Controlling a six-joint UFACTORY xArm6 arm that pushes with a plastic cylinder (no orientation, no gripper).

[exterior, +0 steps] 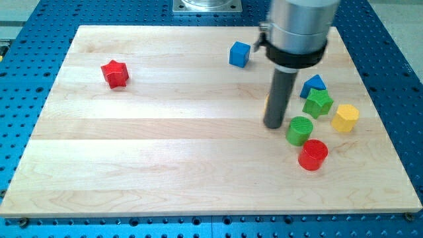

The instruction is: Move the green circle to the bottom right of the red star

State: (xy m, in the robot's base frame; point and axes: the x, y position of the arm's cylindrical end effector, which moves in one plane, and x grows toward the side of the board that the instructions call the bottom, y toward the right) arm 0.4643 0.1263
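- no pincer on me, just a rod; my tip sits just beside the green circle, at its 9 o'clock
- red star is way off toward 10 o'clock
- red circle is close by at the green one's 5 o'clock

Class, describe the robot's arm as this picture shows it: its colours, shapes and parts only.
The arm ends in a wide silver-grey cylinder with a black collar round its lower edge. Below it hangs a straight, dark grey round rod, much thinner than the cylinder. My tip is blunt and plain. A small black fitting sticks out at the collar's left. No cables or markings show.
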